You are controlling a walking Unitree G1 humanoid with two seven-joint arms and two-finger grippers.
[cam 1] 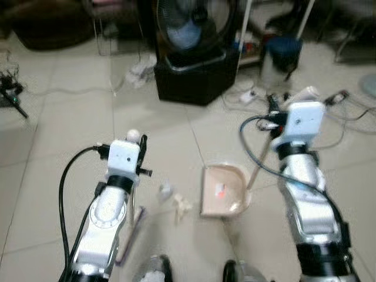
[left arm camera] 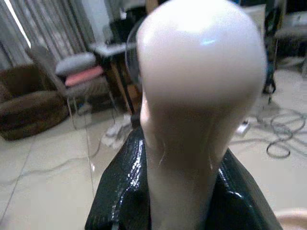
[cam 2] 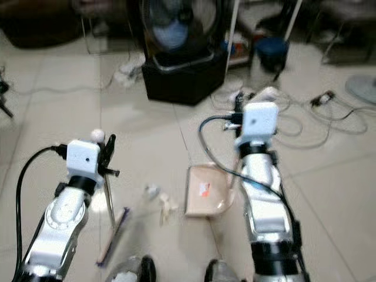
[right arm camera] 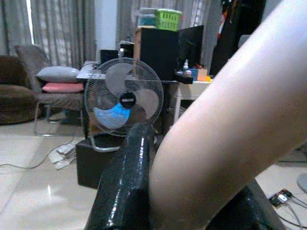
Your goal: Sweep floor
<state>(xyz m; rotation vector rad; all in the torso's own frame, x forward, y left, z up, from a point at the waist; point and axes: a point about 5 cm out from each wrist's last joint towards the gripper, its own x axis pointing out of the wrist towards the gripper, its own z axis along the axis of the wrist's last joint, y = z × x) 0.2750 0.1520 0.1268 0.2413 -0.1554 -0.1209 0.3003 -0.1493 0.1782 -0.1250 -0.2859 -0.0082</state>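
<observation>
Your left gripper (cam 1: 140, 143) is clamping the broom (cam 1: 134, 207) handle upright; your right gripper (cam 1: 276, 108) is clamping the dustpan (cam 1: 222, 191) handle, scraps (cam 1: 179, 205) lying between them.

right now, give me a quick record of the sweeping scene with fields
left gripper: shut on broom handle, rounded cap above the fingers
broom head: on the tiles by the left arm
right gripper: shut on dustpan handle
dustpan: flat on the floor, a small red bit inside
debris: pale scraps on the tiles between broom head and dustpan
background: fan on a black box, cables on the floor
</observation>
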